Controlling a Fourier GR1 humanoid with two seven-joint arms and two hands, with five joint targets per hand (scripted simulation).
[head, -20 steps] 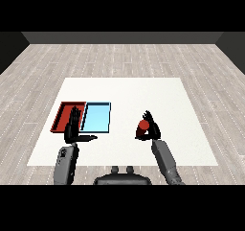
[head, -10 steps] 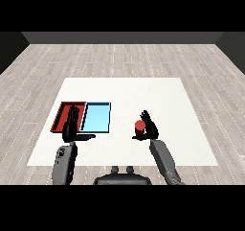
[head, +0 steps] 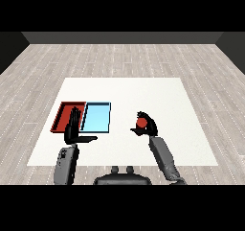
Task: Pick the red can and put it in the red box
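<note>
The red can (head: 141, 122) is in my right hand (head: 149, 126), whose fingers and thumb curl round it, right of the trays. The red tray (head: 64, 111) lies at the left of the white table, with the light blue tray (head: 97, 117) touching its right side. My left hand (head: 73, 131) is held upright with straight fingers and the thumb out to the right, in front of the red tray's near edge, covering part of it.
The white table (head: 124, 93) stretches wide behind and to the right of the trays. Grey plank floor surrounds it.
My right hand has closed round the red can and shifted slightly left with it. The left hand has barely moved.
</note>
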